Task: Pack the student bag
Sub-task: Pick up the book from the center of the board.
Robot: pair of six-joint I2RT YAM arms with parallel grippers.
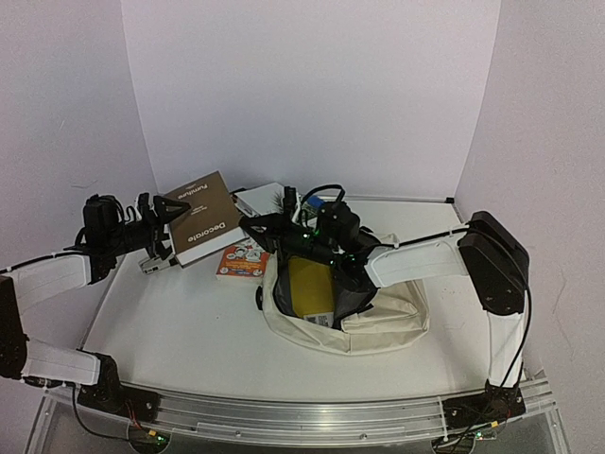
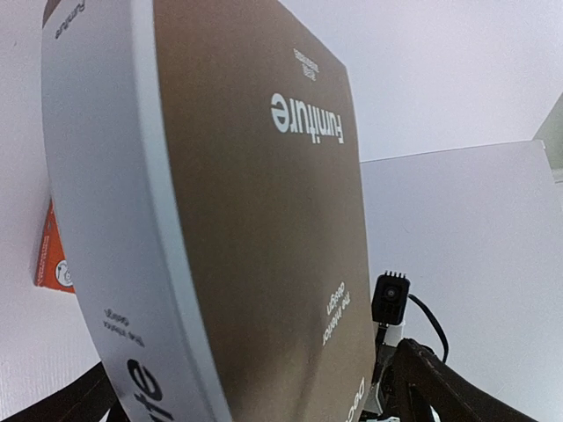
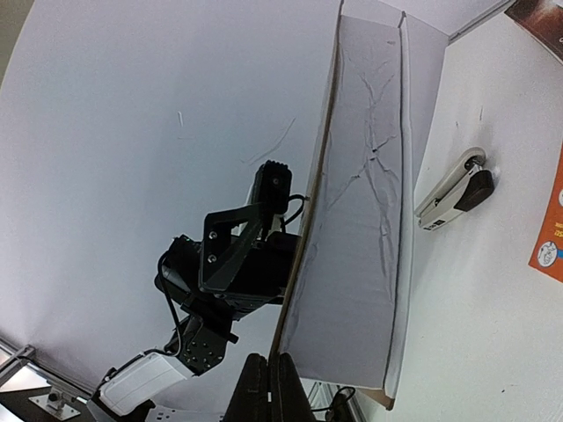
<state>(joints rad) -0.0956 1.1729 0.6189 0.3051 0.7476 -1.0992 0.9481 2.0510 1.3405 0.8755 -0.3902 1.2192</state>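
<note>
Left of the student bag [image 1: 388, 322], left gripper [image 1: 159, 244] pinching a raised brown book [image 1: 200, 218], right gripper [image 3: 268, 391] with fingers pressed together.

White table [image 1: 189, 331]; plain white walls [image 1: 312, 85]; aluminium front rail [image 1: 302, 411].

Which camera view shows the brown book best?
The top external view: the whole brown book shows there, held by the left gripper. The left wrist view shows its cover close but cropped. The right wrist view shows mostly its pale, creased side.
</note>
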